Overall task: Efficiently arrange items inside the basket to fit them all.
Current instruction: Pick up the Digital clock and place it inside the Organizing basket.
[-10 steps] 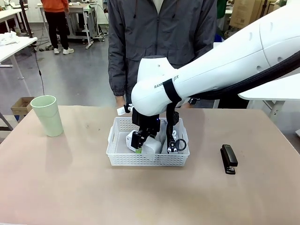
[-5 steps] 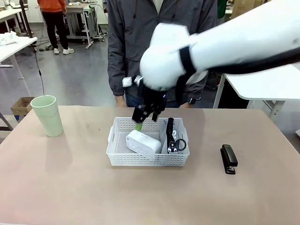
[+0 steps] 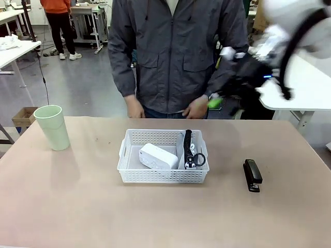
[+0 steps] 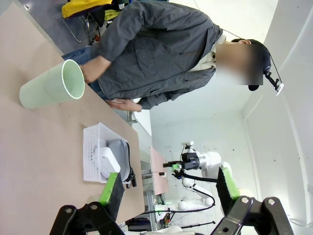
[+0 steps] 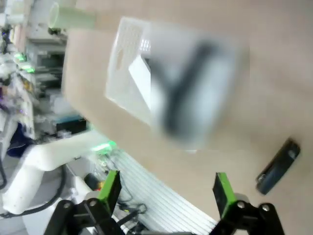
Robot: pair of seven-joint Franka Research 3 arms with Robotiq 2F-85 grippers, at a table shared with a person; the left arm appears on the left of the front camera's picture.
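2 items sit packed: the white lattice plastic basket, below our spread, empty right pincer, holds the small white box and grey strapped pouch. Next we should take the black stapler, nearer beneath it.

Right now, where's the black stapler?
In the front view the black stapler lies on the table, to the robot's right of the white basket, not touching it.
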